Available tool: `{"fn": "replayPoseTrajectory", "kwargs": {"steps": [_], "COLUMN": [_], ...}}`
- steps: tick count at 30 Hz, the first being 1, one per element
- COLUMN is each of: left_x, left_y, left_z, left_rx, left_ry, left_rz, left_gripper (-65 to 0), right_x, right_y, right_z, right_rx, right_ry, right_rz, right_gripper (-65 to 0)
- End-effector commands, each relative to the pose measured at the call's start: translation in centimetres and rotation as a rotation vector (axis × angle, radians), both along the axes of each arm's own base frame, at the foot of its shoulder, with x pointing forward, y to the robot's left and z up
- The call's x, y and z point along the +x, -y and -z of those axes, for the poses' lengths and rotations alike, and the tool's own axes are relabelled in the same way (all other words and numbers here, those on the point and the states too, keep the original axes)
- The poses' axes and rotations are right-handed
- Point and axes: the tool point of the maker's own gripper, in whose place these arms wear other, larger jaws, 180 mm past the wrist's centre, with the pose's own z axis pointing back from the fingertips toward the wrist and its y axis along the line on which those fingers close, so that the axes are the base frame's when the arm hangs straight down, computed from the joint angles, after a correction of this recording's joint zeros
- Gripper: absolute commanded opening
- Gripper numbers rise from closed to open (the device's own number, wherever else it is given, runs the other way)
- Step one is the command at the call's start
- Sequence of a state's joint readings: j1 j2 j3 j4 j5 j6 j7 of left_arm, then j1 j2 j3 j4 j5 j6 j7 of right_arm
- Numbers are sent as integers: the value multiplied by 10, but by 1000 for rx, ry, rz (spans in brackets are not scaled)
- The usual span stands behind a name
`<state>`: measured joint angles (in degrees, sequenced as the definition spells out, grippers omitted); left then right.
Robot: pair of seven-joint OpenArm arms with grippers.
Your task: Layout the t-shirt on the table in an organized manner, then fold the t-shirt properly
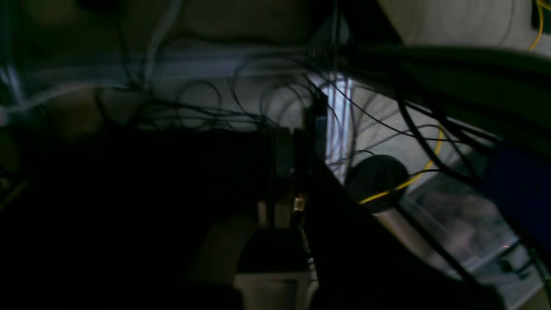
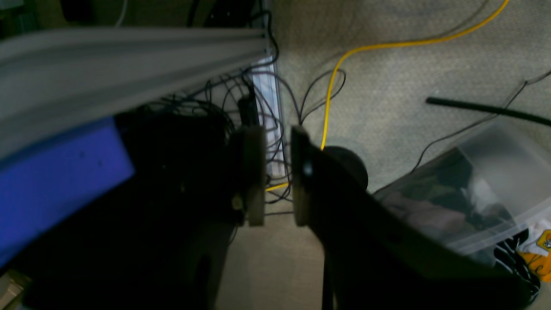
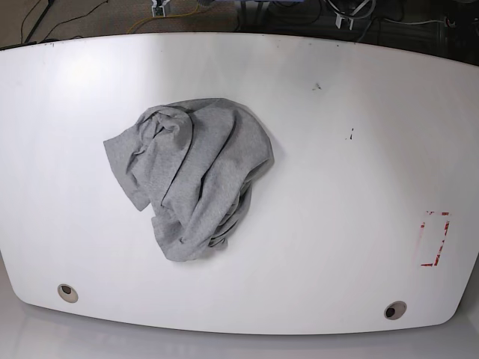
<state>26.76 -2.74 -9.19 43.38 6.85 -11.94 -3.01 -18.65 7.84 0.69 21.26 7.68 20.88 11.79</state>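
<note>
My right pincer (image 2: pixel 272 174) hangs beyond the table's edge over carpet and cables, its jaws slightly parted with nothing between them. My left pincer (image 1: pixel 297 172) is too dark to make out clearly, though I judge it clenched and empty. Only the tips of my pincers show in the base view. There the t-shirt (image 3: pixel 191 176) lies crumpled in a heap left of centre on the table (image 3: pixel 337 187). Laying out hasn't begun; next I must raise both arms and reach for the heap's edges to spread it.

Beige carpet (image 2: pixel 387 107) (yellow cable (image 2: pixel 387 45) across)
</note>
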Motion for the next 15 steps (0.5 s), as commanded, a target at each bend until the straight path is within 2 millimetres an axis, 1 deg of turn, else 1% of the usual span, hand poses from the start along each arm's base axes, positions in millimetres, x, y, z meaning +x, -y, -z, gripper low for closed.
{"fn": "replayPoseTrajectory", "kwargs": {"steps": [1, 4, 5, 15], "left_x": [0, 2, 1, 1], "left_y": [-9, -14, -2, -2], "left_z": [-11, -22, -15, -15], "left_rx": [23, 39, 12, 12], "left_ry": [30, 53, 33, 33], "left_rz": [19, 36, 13, 13], "left_gripper": [-650, -650, -650, -650], "right_x": [-8, -11, 13, 16], "right_y": [7, 6, -7, -6], "right_z": [-5, -9, -6, -7], "right_rx": [-8, -7, 10, 8], "right_ry": [9, 27, 65, 80], "right_rz": [-6, -13, 0, 6], "right_gripper": [-556, -555, -550, -550]}}
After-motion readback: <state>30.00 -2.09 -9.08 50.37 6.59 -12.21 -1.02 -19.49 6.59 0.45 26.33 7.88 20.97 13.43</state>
